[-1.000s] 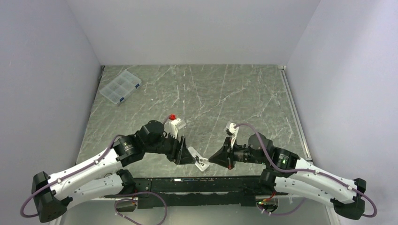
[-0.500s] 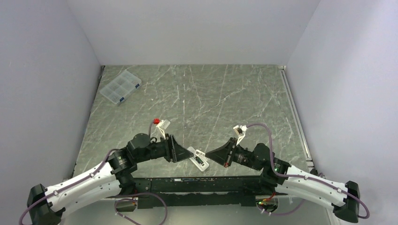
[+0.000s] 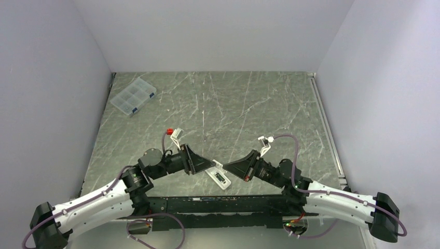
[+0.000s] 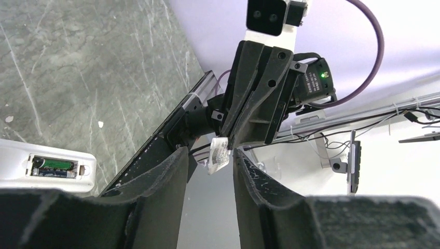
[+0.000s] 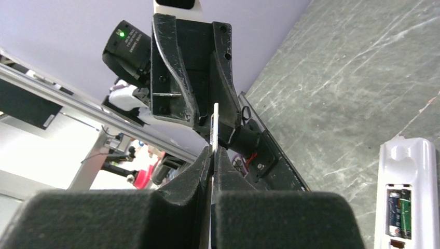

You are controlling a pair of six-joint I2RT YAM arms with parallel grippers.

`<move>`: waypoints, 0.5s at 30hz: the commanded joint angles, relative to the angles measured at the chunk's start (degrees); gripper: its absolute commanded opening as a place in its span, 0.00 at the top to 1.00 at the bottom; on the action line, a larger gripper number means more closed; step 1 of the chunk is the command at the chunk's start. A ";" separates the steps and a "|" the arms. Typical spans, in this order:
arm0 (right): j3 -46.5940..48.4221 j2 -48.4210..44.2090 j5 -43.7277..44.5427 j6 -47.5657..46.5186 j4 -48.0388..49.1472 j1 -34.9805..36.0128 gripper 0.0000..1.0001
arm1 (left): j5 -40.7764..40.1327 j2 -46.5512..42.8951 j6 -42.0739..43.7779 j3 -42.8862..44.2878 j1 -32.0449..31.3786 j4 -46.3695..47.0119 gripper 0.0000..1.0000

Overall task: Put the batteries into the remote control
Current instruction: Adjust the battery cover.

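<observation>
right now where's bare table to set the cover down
Bare: far middle and right of the table, from the compartment box across to the right edge. Crowded: near centre, where left gripper and right gripper, the latter alone gripping the cover, meet by the remote control.

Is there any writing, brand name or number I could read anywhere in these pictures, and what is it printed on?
No text is legible anywhere.
Batteries in the remote control: print too small to read.
Cover piece pinched in the right gripper: dark marks, blurred.
Motor label on the right arm: too small to read.
</observation>
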 commanded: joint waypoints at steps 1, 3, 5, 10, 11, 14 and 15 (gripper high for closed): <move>-1.02 0.16 1.26 2.66 8.87 0.21 1.00 | -1.31 -0.88 -0.57 0.03 0.13 3.94 0.59; -1.68 -0.36 1.97 3.14 9.44 0.21 1.00 | -1.58 -1.35 -0.35 0.31 0.17 3.56 0.62; -1.69 -0.71 2.15 3.21 8.94 0.20 1.00 | -1.74 -1.59 -0.02 0.54 0.20 3.29 0.67; -2.19 -0.50 2.07 3.82 9.67 0.21 1.00 | -1.73 -1.51 -0.18 0.39 0.16 3.74 0.73; -2.22 -0.51 2.12 3.82 9.67 0.20 1.00 | -1.58 -1.35 -0.28 0.31 0.15 4.09 0.74; -2.31 -0.42 2.36 3.91 9.75 0.21 1.00 | -1.17 -0.98 -0.65 0.28 0.20 5.13 0.75; -2.22 -0.38 2.35 3.84 9.70 0.21 1.00 | -1.03 -0.87 -0.73 0.34 0.20 5.32 0.76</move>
